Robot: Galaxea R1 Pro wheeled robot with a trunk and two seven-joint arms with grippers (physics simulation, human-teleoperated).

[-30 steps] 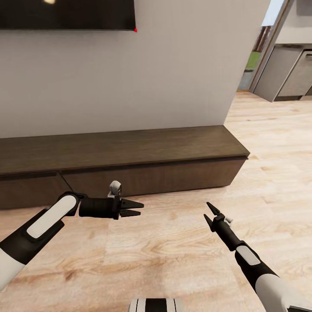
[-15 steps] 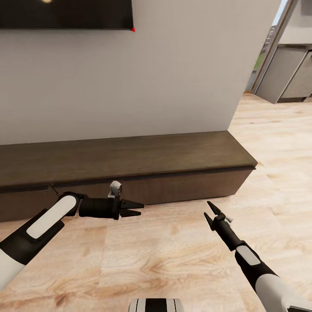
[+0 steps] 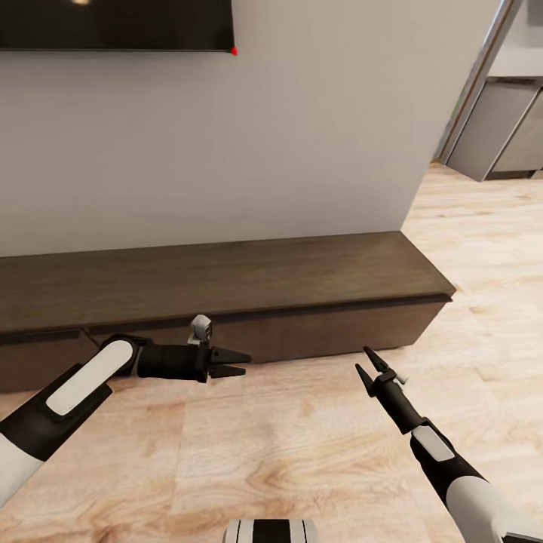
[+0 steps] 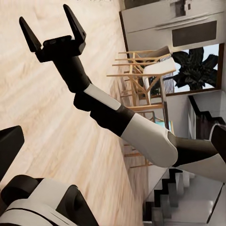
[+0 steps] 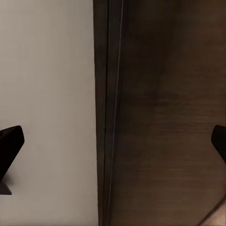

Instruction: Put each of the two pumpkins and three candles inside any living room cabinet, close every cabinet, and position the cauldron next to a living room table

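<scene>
Two grippers are hovering over the pale wood floor (image 3: 302,452) in the head view. Left gripper (image 3: 240,363) is pointing sideways, fingers spread and holding nothing, just in front of the cabinet (image 3: 226,279). Right gripper (image 3: 367,363) is pointing toward the cabinet, fingers parted, empty. Cabinet is sitting against the grey wall (image 3: 264,151), drawer fronts appearing flush; a dark screen (image 3: 113,23) is hanging above.

Left wrist view: right gripper (image 4: 49,29) is showing with fingers wide apart over the floor; wooden chairs (image 4: 141,75) and a staircase (image 4: 179,188) are standing beyond.

Right wrist view: dark fingertips (image 5: 9,150) are framing the cabinet (image 5: 165,117) and wall (image 5: 47,70), well apart.
</scene>
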